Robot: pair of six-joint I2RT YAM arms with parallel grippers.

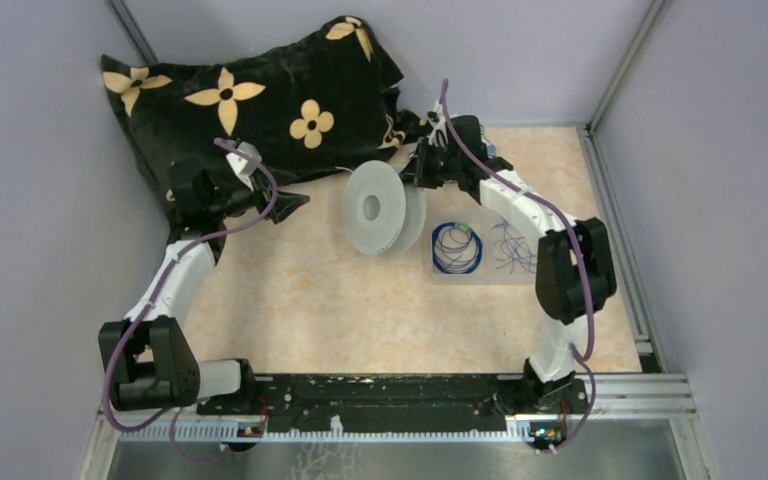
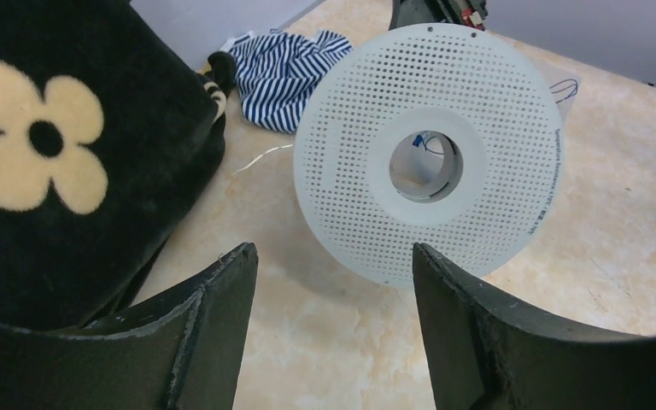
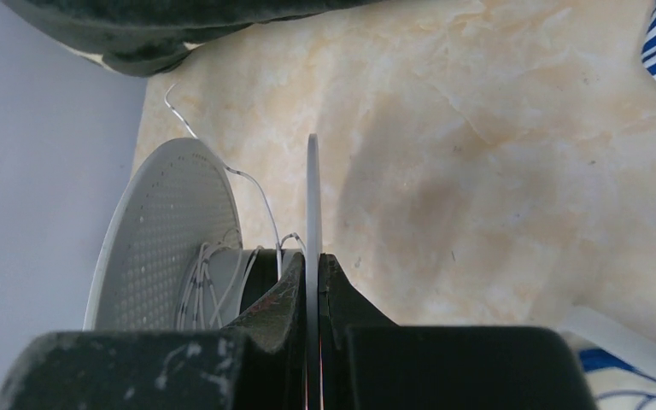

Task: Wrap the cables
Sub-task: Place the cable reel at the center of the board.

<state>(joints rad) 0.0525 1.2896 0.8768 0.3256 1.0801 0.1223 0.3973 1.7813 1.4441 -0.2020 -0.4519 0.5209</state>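
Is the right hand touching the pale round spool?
Touching. The right wrist view shows the right hand shut on the thin flange of the spool, one finger pressed against each face, with no gap.

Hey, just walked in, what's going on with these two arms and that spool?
The right pincer is shut on one flange of the pale spool, holding it on edge. A little whitish wire is already wound on its hub. The left pincer is open and empty, facing the spool's perforated side. The dark blue coil and the loose tangle lie beside the spool, untouched.
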